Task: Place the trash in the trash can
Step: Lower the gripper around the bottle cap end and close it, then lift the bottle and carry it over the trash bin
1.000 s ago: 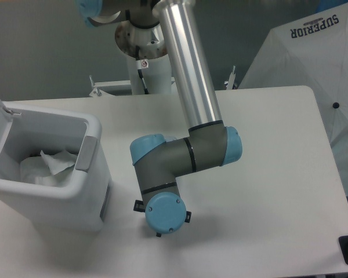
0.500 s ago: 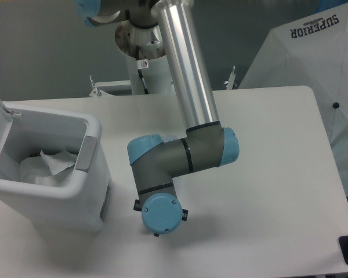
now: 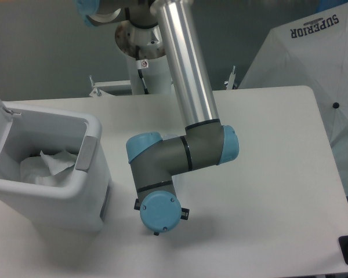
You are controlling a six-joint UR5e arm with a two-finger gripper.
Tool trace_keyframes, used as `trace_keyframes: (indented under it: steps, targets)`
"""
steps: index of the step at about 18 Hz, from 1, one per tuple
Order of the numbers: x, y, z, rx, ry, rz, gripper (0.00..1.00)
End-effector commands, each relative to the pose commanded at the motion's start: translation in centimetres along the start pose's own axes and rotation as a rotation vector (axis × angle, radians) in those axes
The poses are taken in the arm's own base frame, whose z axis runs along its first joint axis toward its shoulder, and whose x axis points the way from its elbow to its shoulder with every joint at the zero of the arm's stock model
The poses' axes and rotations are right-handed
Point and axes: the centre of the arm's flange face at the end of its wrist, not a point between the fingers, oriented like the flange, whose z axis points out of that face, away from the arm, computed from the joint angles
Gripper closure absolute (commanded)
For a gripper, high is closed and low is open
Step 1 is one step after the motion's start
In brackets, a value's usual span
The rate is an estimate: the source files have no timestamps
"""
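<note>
Arm (image 3: 174, 156) slightly leftward; "SUPERIOR" umbrella (image 3: 313, 63)

"SUPERIOR" printed dark on white umbrella (image 3: 313, 58), upper right corner.

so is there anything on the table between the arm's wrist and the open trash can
Nothing visible: only bare table lies between the wrist and the trash can, whose lid is up. The jaws and any trash are hidden under the arm.

White table (image 3: 278, 174); printed white umbrella (image 3: 313, 52) beside it.
</note>
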Motion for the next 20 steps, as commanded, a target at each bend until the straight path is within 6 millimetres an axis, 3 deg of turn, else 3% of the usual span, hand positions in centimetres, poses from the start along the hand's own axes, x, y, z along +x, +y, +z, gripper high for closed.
trace_keyframes:
  steps: [3, 8, 11, 14, 20]
  targets:
    - [-0.7, 0.7, -3.1, 0.089, 0.054, -0.018, 0.98]
    - [-1.1, 0.7, -10.6, 0.351, 0.116, -0.018, 0.98]
    - [-1.5, 1.8, -15.6, 0.562, 0.159, 0.001, 0.99]
    - [-2.0, 3.4, -20.0, 0.744, 0.203, 0.034, 0.99]
    - [-2.7, 8.6, -28.5, 1.054, 0.331, 0.129, 0.99]
